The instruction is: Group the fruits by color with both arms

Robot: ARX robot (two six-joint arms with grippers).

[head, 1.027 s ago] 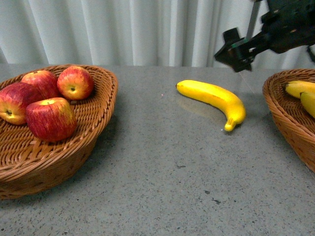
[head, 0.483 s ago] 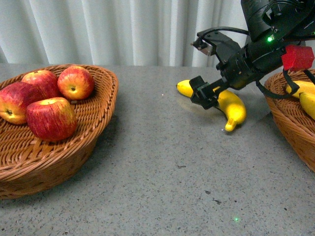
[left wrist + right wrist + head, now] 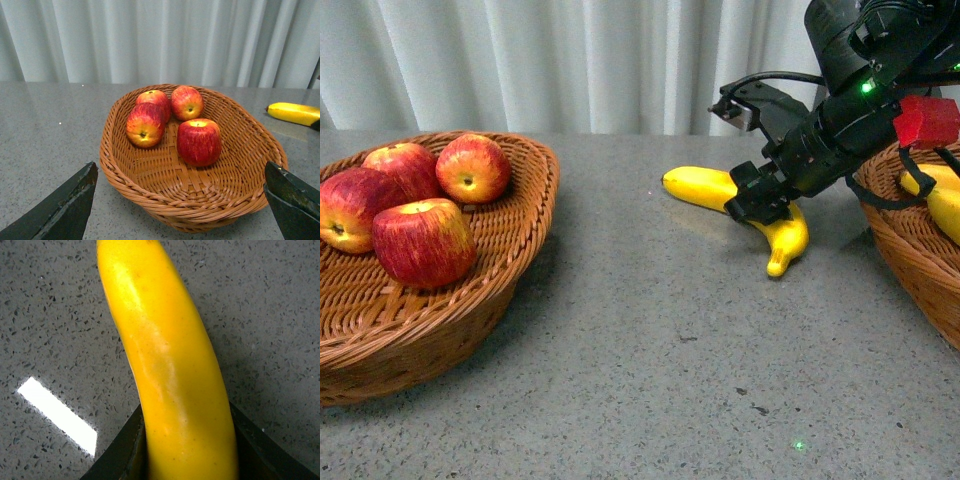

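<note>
Red apples [image 3: 416,205] all four in the left wicker basket [image 3: 510,285], bananas [image 3: 940,195] in the right basket [image 3: 895,235], one banana [image 3: 735,200] left mid-worktop, right gripper [image 3: 760,197] jaws pinching it, left gripper [image 3: 175,205] jaws spread, idle.

Right gripper [image 3: 757,197] fingers around banana [image 3: 705,186] on table [image 3: 650,340], four apples [image 3: 423,241] in left basket [image 3: 505,270]

Front view wide; wrist views closer, sharing banana [image 3: 735,196].
</note>
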